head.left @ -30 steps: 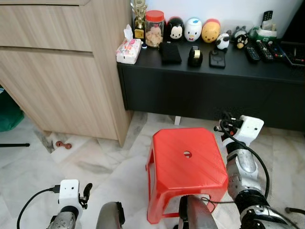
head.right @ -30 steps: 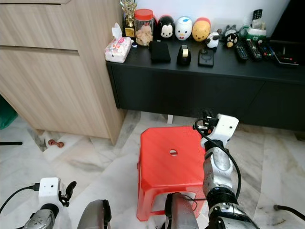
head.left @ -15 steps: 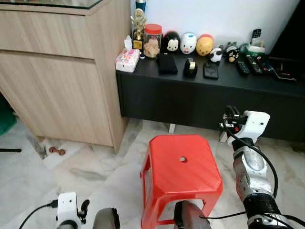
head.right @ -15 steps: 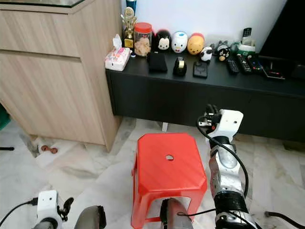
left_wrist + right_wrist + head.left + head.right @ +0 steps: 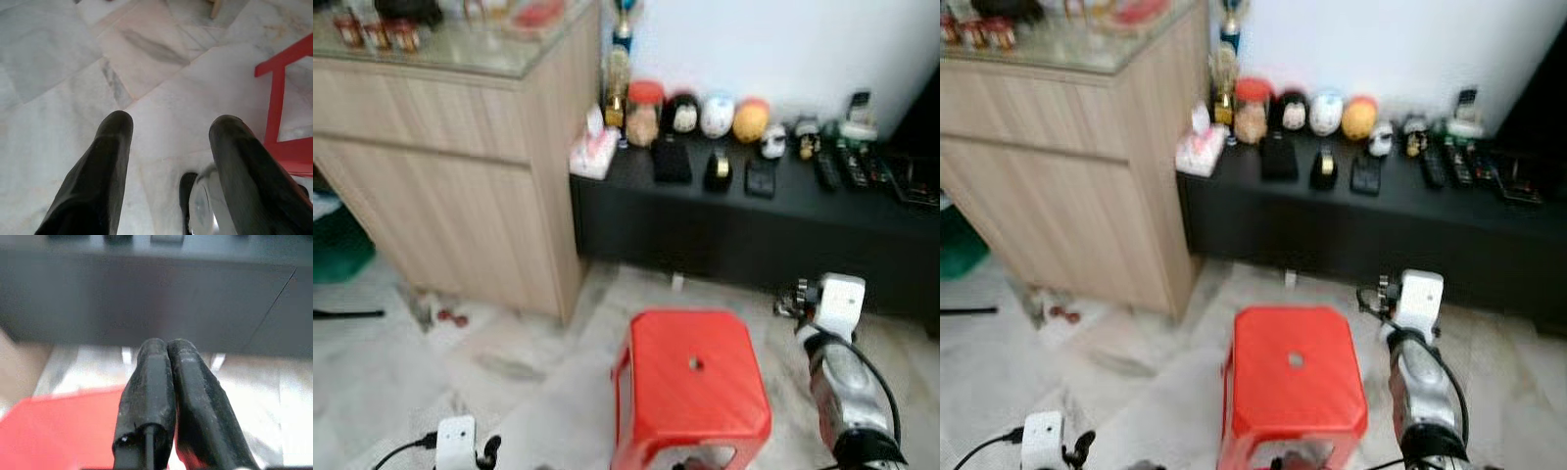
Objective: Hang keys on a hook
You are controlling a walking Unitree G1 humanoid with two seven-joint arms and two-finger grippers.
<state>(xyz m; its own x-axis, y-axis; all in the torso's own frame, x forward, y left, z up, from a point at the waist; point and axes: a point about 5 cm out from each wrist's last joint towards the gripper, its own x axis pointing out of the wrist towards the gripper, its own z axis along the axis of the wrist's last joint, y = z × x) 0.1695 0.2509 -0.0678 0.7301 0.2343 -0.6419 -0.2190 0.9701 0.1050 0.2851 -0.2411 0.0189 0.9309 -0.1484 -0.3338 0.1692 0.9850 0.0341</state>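
Note:
My right gripper (image 5: 166,345) is shut, its two black fingers pressed together, and I cannot make out anything between them. It points toward the black low cabinet (image 5: 146,298), above the red stool (image 5: 63,426). In the eye views the right arm (image 5: 837,304) is raised just right of the red stool (image 5: 695,377). My left gripper (image 5: 171,122) hangs low over the marble floor with its fingers wide open and nothing between them. The left wrist's white camera block (image 5: 456,439) sits at the bottom left.
The black low cabinet (image 5: 754,230) runs along the white wall, carrying round toy figures (image 5: 717,115), a jar (image 5: 643,113), a tissue pack (image 5: 593,154) and remotes (image 5: 847,162). A wooden cabinet (image 5: 440,186) with a glass top stands at left. A small reddish object (image 5: 450,317) lies on the floor.
The whole picture has shifted and blurred: the camera looks higher, so the wooden cabinet's top and more wall show. The right arm stays raised beside the stool; both grippers look unchanged.

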